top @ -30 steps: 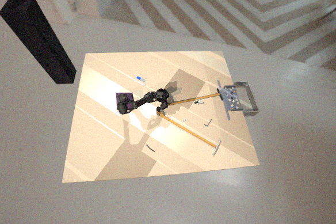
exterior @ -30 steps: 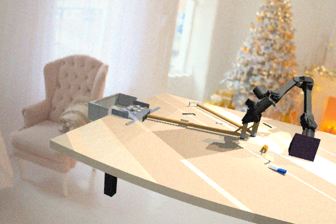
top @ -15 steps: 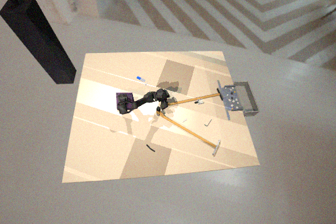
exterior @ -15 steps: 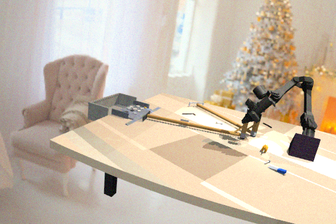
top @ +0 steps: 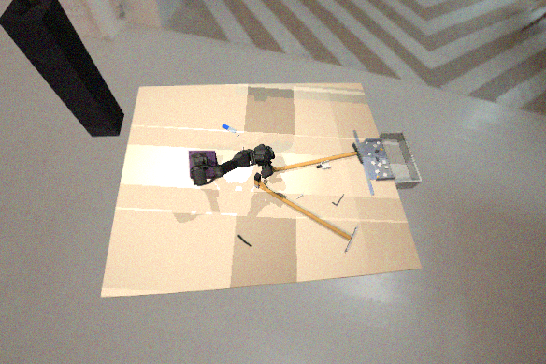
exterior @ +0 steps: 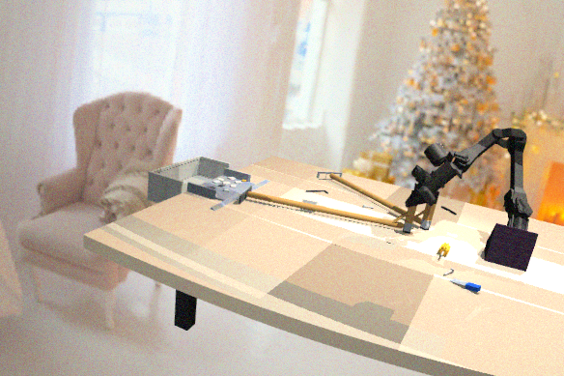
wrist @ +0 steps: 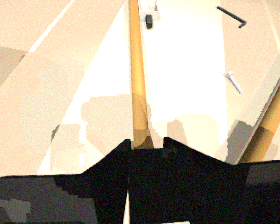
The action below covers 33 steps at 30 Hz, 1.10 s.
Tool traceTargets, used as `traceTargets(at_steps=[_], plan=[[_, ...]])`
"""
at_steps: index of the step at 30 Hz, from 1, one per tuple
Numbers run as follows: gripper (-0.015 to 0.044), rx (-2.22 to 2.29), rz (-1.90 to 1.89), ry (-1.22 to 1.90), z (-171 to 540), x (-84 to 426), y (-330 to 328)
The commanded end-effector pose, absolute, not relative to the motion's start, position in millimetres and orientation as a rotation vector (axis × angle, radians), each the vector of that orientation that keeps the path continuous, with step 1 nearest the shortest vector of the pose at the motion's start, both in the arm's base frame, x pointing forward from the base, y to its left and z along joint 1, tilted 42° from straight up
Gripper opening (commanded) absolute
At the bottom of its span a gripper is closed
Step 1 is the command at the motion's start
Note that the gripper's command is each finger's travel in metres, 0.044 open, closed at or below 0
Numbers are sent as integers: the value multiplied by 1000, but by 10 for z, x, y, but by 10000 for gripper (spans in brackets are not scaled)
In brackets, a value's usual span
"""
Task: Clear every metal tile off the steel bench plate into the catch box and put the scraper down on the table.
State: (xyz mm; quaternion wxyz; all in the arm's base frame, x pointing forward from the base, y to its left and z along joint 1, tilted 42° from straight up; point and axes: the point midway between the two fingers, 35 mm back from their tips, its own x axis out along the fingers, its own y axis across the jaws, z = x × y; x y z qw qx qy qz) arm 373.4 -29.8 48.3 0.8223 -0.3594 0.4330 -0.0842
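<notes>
My gripper (top: 268, 172) (exterior: 416, 203) (wrist: 147, 145) is shut on the near end of the long scraper (top: 318, 161) (exterior: 314, 206) (wrist: 137, 75), low over the table. The fingers largely hide the held part. The scraper's wooden handle runs out to a dark head (top: 357, 152) (exterior: 243, 196) at the near edge of the steel plate (top: 366, 147), beside a long blue-grey strip. Several small white tiles (top: 379, 165) (exterior: 221, 180), with a few orange or dark ones, lie scattered on the plate. The catch box (top: 409, 184) (exterior: 165, 186) adjoins the plate's far end.
A second wooden-handled tool (top: 308, 213) (exterior: 362, 191) (wrist: 271, 117) slants away, its near end close beside my gripper. A small white object (top: 324, 166) (wrist: 149, 12) lies beside the scraper handle. An L-shaped key (top: 339, 199) (wrist: 232, 16) and a screw (wrist: 234, 82) lie between the two handles.
</notes>
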Motion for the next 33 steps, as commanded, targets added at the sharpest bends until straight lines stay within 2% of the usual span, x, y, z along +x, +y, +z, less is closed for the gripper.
traceTargets(at_steps=[1,33], plan=[[0,-757,-209,911,563,3752,-381],[0,-729,-273,885,834,3800,-664]])
